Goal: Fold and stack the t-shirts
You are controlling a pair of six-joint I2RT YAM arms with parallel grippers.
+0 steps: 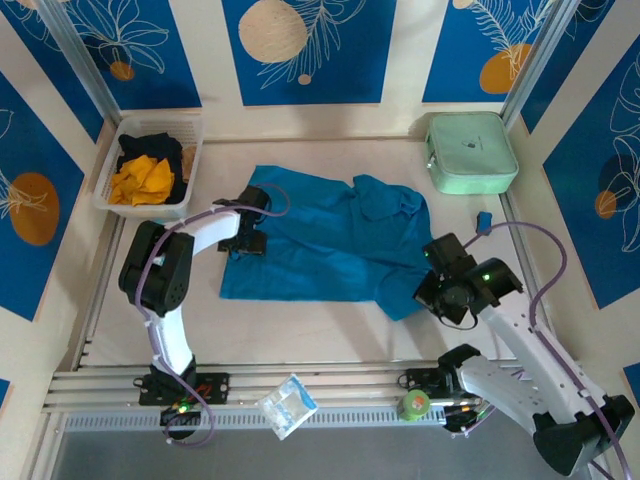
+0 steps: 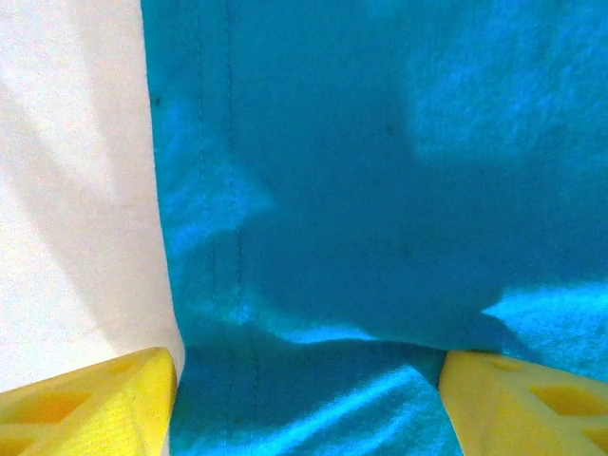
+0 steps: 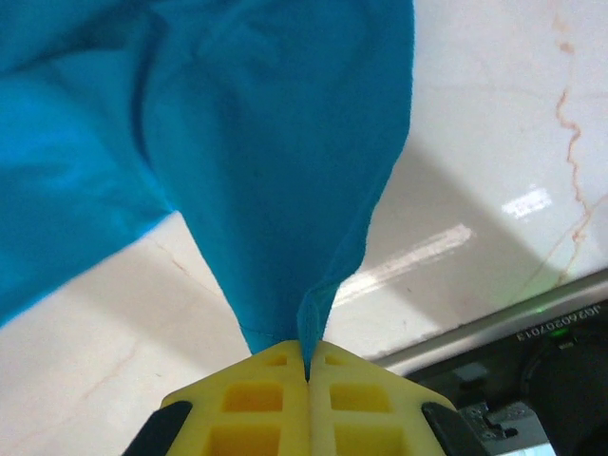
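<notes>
A teal-blue t-shirt lies spread across the middle of the table. My left gripper rests on its left hem, open, with the yellow fingers wide apart and a ridge of teal cloth between them. My right gripper is at the shirt's right edge, shut on a pinch of the teal cloth, which hangs lifted off the table as a cone from the yellow fingertips. An orange-yellow shirt and a black shirt sit crumpled in the white basket at the back left.
A mint-green square case stands at the back right, with a small blue object just in front of it. A clear plastic packet and a green round item lie on the metal rail at the near edge.
</notes>
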